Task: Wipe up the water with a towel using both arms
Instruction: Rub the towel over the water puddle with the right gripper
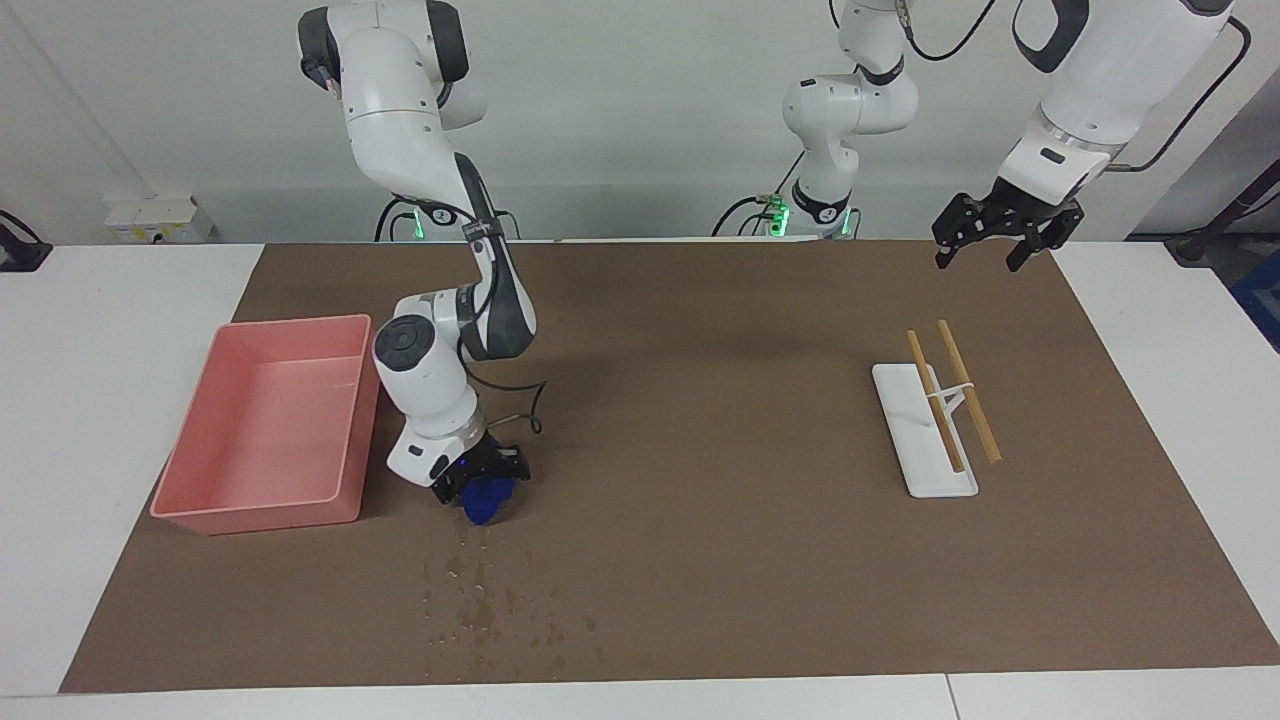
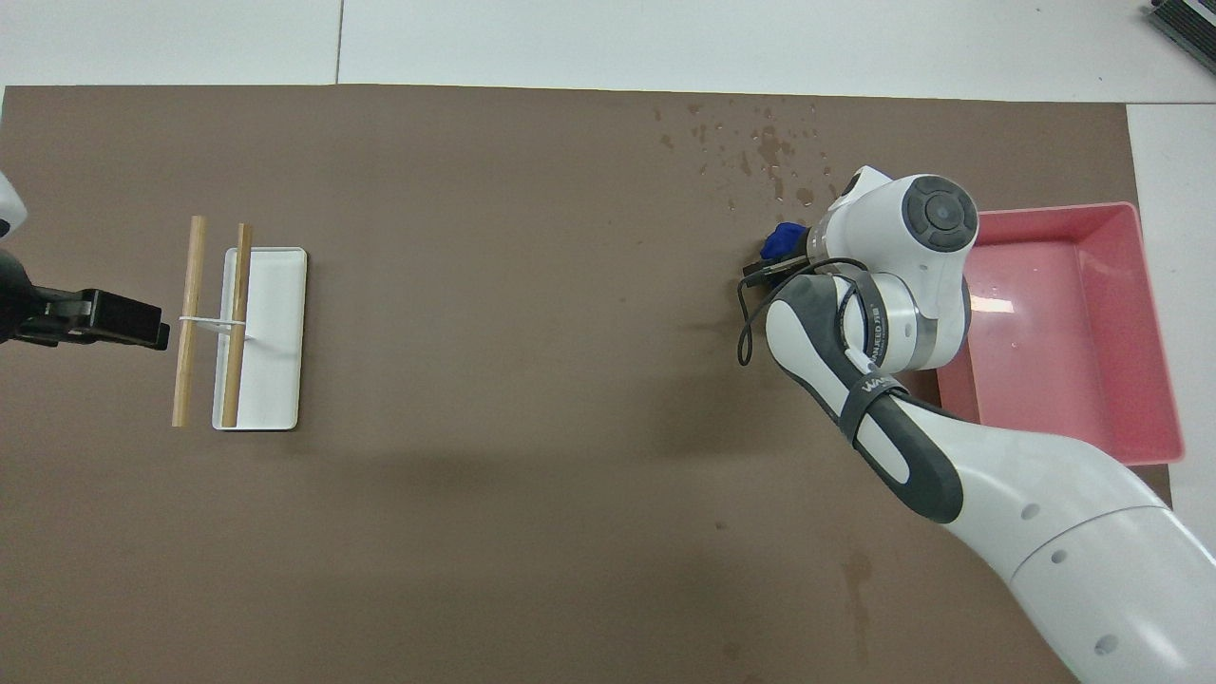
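I can make out only partial grey lettering on the white right arm's wrist ring from overhead, not legible enough to read.

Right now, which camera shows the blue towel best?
The facing view: the towel shows whole under the right gripper, which is shut on it, pressed to the mat. In the overhead view the arm hides all but a small blue corner.

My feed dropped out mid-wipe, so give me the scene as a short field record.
right pincer: shut on the towel, pressing it on the mat beside the pink tray
water: droplets on the mat, farther from the robots than the towel
left pincer: open, waiting in the air over the mat's edge
white rack: two wooden rods, toward the left arm's end
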You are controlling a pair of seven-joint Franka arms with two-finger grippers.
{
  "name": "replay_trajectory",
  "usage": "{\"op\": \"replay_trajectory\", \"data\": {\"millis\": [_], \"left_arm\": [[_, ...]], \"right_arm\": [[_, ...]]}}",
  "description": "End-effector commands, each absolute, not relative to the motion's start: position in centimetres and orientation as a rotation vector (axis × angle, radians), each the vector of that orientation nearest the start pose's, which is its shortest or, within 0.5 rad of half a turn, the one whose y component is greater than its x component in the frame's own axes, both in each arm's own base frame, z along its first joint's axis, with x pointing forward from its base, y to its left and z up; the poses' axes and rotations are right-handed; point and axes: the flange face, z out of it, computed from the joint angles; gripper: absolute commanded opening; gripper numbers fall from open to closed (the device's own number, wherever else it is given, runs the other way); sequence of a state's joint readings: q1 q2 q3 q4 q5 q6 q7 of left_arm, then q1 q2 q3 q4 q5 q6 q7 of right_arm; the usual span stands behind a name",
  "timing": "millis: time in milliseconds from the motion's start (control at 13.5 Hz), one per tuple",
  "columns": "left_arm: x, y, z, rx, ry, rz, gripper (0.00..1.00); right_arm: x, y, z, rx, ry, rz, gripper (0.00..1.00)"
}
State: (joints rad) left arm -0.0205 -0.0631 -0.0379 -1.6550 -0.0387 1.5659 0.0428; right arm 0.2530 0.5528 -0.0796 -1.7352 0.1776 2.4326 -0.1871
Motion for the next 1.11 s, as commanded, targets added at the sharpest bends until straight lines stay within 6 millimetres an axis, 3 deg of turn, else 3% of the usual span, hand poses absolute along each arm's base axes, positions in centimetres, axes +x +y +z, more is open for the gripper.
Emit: {"op": "replay_trajectory", "data": {"millis": [0,297,520,743,1040], "left_arm": [[52.7,-3.5,62.0,-3.151,0.171,0.037,1.0],[52.7,-3.5,62.0,-3.151,0.171,0.037,1.0],[52.7,-3.5,62.0,-3.151,0.171,0.037,1.0],[52.7,-3.5,62.0,-3.151,0.171,0.037,1.0],[52.7,-3.5,62.0,-3.151,0.171,0.036,1.0]], "right_arm": [[69.5,11.4,26.2,-3.018,-0.42,-0.282,0.0],[71.4,9.6,25.5,-3.028,-0.416,-0.325,0.0],[73.3,9.3,25.1,-3.028,-0.41,-0.366,0.0],[75.2,7.3,25.2,-3.025,-0.462,-0.399,0.0],[75.2,9.3,24.7,-3.002,-0.477,-0.41,0.0]]}}
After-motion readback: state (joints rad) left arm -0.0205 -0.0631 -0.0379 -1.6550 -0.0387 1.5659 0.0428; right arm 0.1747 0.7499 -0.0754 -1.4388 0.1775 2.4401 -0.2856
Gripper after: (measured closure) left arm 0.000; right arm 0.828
